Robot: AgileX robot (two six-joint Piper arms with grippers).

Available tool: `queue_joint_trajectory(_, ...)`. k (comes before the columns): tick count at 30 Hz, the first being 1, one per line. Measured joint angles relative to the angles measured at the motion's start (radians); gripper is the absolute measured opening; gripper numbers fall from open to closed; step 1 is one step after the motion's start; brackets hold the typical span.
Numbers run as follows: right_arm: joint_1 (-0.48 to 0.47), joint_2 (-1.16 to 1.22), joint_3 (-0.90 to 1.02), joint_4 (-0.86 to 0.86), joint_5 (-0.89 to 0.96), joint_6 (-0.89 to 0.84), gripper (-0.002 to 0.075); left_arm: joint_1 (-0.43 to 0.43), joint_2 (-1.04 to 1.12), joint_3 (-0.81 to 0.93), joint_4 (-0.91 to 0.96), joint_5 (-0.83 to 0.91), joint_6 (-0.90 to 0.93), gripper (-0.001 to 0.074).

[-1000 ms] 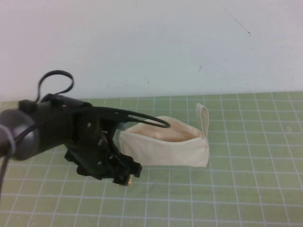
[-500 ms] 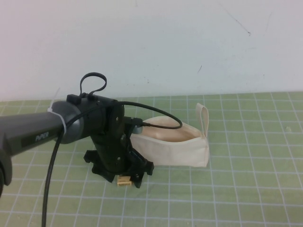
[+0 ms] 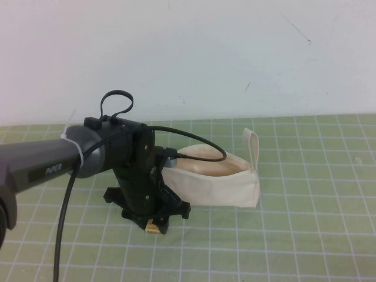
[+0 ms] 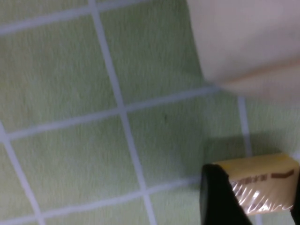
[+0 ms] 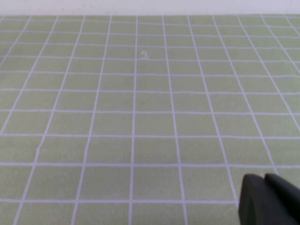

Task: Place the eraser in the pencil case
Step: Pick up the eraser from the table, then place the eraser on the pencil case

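The tan-yellow eraser (image 3: 154,227) sits between the fingertips of my left gripper (image 3: 154,222), low over the green mat just in front of the pencil case's left end. In the left wrist view the eraser (image 4: 262,180) shows dark print and a glossy wrap, with a black finger (image 4: 218,199) against its side; my left gripper (image 4: 255,197) is shut on it. The cream-white pencil case (image 3: 217,183) lies open-topped, showing its peach lining, with its loop strap (image 3: 253,147) at the right end. Its corner shows in the left wrist view (image 4: 243,42). My right gripper (image 5: 264,182) is shut and empty over bare mat.
A green cutting mat with a white grid (image 3: 305,235) covers the table. A white wall (image 3: 205,53) rises behind it. My left arm and its black cable (image 3: 194,141) lie across the pouch's left end.
My left arm has swung to point its gripper down, and the gripper has shifted slightly right and lower, onto the eraser. The pencil case has not moved.
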Motion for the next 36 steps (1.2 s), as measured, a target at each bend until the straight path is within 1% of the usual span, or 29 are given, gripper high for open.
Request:
queue_joint_trajectory(8, 0.000, 0.000, 0.000, 0.000, 0.000, 0.000, -0.0001, 0.000, -0.017, -0.016, 0.002, 0.157, 0.045, 0.0282)
queue_joint_trajectory(16, 0.000, 0.000, 0.000, 0.000, 0.000, 0.000, -0.0001, 0.000, -0.108, -0.165, 0.002, 0.283, 0.074, 0.0282)
queue_joint_trajectory(19, 0.000, 0.000, 0.000, 0.000, 0.000, 0.000, -0.0001, 0.000, -0.140, -0.243, -0.008, 0.277, 0.081, 0.0282)
queue_joint_trajectory(22, 0.000, 0.000, 0.000, 0.000, 0.000, 0.000, -0.0001, 0.000, -0.149, -0.306, -0.048, 0.214, 0.121, 0.0282)
queue_joint_trajectory(26, 0.000, 0.000, 0.000, 0.000, 0.000, 0.000, -0.0001, 0.000, -0.127, -0.326, -0.125, 0.086, 0.227, 0.0282)
queue_joint_trajectory(31, 0.000, 0.000, 0.000, 0.000, 0.000, 0.000, -0.0001, 0.000, -0.052, -0.326, -0.151, 0.070, 0.273, 0.0282)
queue_joint_trajectory(32, 0.000, 0.000, 0.000, 0.000, 0.000, 0.000, -0.0001, 0.000, -0.039, -0.326, -0.151, 0.070, 0.274, 0.0293)
queue_joint_trajectory(36, 0.000, 0.000, 0.000, 0.000, 0.000, 0.000, -0.0001, 0.000, -0.024, -0.326, -0.151, 0.059, 0.277, 0.0416)
